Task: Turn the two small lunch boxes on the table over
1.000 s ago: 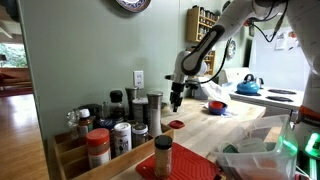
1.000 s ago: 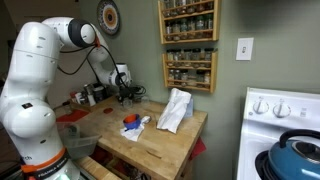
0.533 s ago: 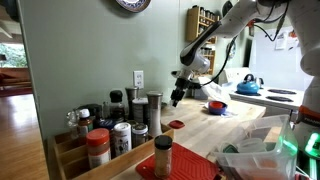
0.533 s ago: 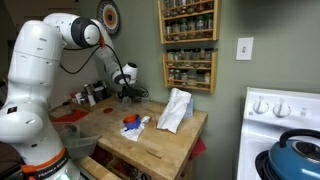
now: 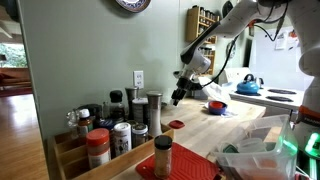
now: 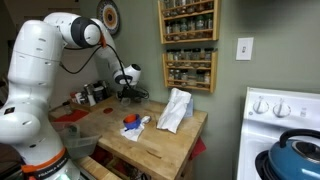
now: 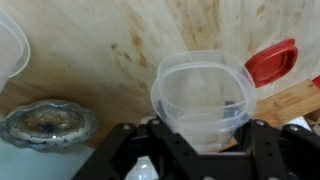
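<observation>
Reach down at a slant over the pale light-wood butcher-block bench (image 7: 90,50); gripped the small clear plastic lunch box (image 7: 200,95) in partly closed jaws.

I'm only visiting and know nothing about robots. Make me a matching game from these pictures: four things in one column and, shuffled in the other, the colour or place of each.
Things:
1. kettle
2. lunch box
3. loose lid
4. spice racks

Colour or place:
A. red
B. on the wall
C. blue
D. see-through

Pairs: 1-C, 2-D, 3-A, 4-B
</observation>
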